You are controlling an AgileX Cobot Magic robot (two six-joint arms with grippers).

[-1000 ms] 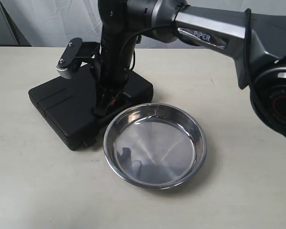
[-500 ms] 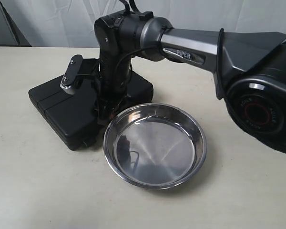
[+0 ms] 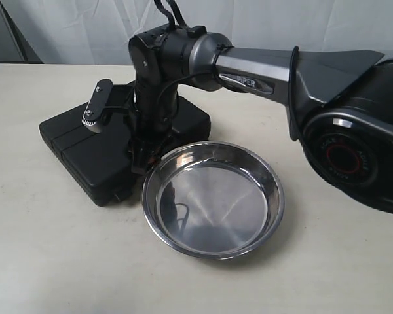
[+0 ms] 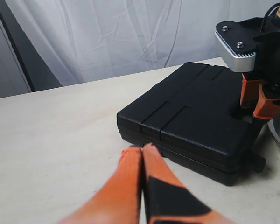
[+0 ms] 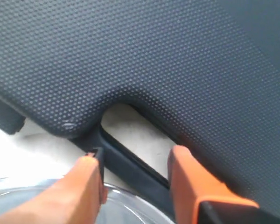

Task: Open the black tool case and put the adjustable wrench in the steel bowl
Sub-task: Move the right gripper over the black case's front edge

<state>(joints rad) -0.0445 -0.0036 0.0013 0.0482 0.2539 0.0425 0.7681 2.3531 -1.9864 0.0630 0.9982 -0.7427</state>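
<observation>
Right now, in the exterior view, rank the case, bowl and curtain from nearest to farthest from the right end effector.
1. Case: right at the right end effector, at its handle edge.
2. Bowl: close beside, toward the camera.
3. Curtain: far behind, at the back.

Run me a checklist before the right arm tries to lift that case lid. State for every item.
1. The black tool case is shut and lies flat on the table: ok.
2. The right gripper is at the case's handle bar, jaws open, one on either side of it: ok.
3. Grip on the bar: not ok, the jaws are not closed on it.
4. Room between the handle edge and the steel bowl: cannot tell; the rim sits right beside the gripper.
5. The left gripper is shut and off the case: ok.
6. Where the adjustable wrench is: cannot tell, nothing inside the case shows.
</observation>
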